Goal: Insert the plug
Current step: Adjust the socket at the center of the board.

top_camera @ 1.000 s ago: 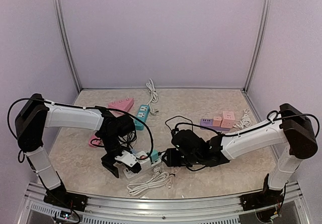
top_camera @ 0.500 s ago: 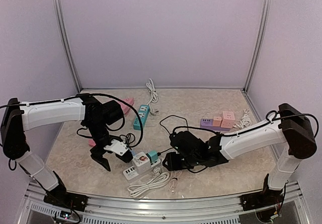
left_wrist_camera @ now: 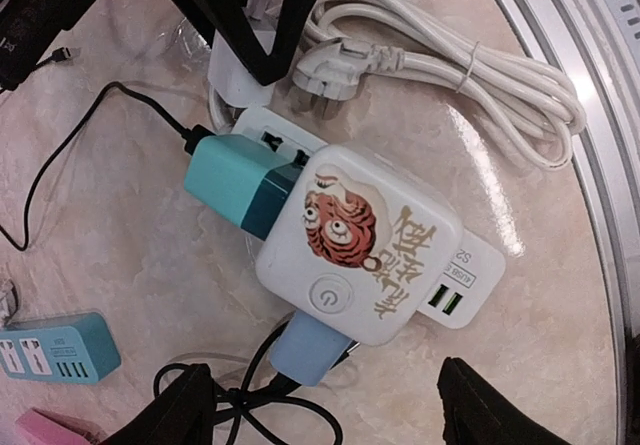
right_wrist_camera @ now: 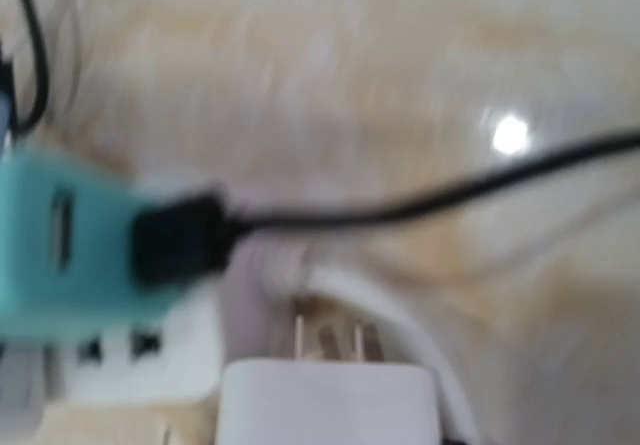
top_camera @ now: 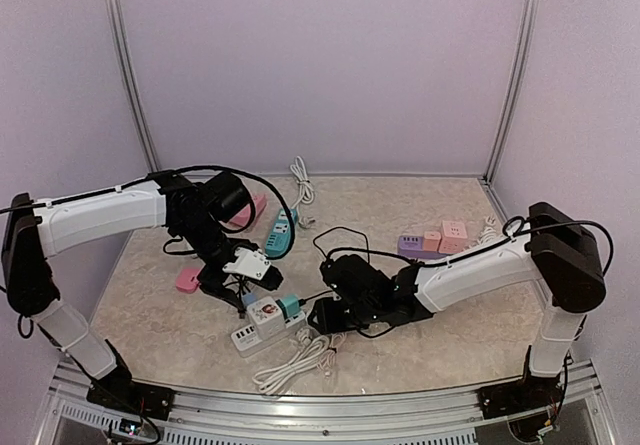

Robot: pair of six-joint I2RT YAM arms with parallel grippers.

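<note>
Plug (left_wrist_camera: pixel 238 65), white, in right jaws, prongs just beside power strip (left_wrist_camera: pixel 470 277)

Left arm (top_camera: pixel 100 217) extends inward; left tool (top_camera: pixel 223 285) points down, fingers (left_wrist_camera: pixel 190 415) wide apart, empty. Right arm (top_camera: pixel 470 270) reaches low leftward; right tool (top_camera: pixel 322 315) clamps a white plug (right_wrist_camera: pixel 325 405).

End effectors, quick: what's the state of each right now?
Left end effector: open, holding nothing.
Right end effector: closed on the white plug.

Adapter (left_wrist_camera: pixel 360 250) on power strip (left_wrist_camera: pixel 478 262), cord (left_wrist_camera: pixel 520 75) (coiled) — beside
</note>
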